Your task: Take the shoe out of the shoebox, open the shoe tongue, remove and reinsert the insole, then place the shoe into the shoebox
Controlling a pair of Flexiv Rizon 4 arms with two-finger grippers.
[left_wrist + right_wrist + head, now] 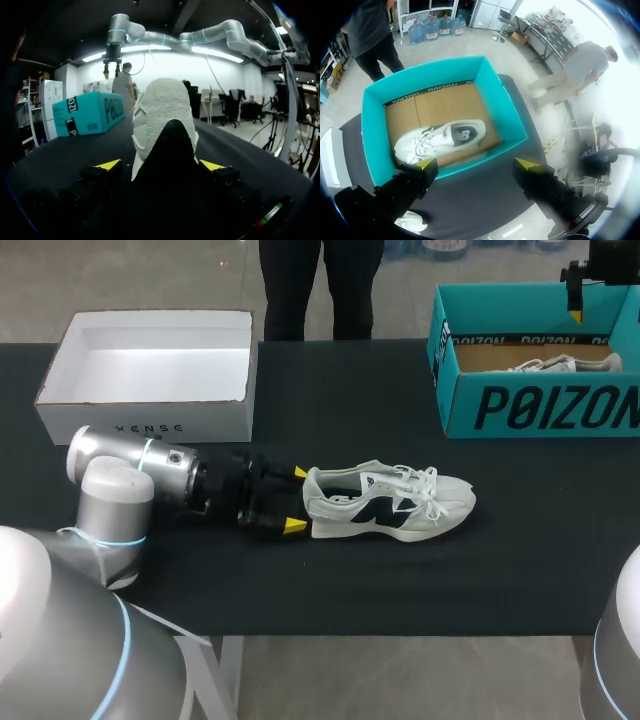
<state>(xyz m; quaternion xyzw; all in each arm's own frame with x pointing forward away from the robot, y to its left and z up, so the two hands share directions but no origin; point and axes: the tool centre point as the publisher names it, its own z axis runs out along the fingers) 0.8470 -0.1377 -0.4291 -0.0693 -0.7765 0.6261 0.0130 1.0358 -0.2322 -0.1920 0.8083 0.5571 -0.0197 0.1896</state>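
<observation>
Black table, white-and-navy laced shoe, upright

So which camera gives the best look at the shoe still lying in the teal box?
The right wrist view: it looks straight down into the teal box, showing the whole shoe. The head view catches only its top over the box wall; the left wrist view shows just the box's outside.

We are in what looks like a robotics lab: our grey jointed left arm and right arm hang over a black table bearing a teal shoebox and a white box.
</observation>
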